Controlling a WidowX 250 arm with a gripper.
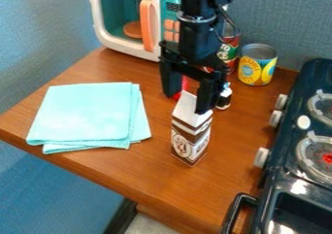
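Blue wall (285, 14) behind wood table (123, 172). L to R: cloth (84, 111), folded; microwave (126, 47) w/ brown disc (133, 29) inside; gripper (188, 101), fingers wide apart, at upright carton's (190, 136) top, prob. grasp-alignment stage, calls for even spacing; bottle (224, 98); red can (228, 51) beside yellow can (257, 67), contents unclear; stove (280, 182).

Lighting: bright, fairly even. White glare noted on the near section of the stove (295, 142); glints on the burner (257, 68) just behind it. Microwave (119, 46) interior, beyond and left of the stove, reads dimmer. Light source: undetermined.
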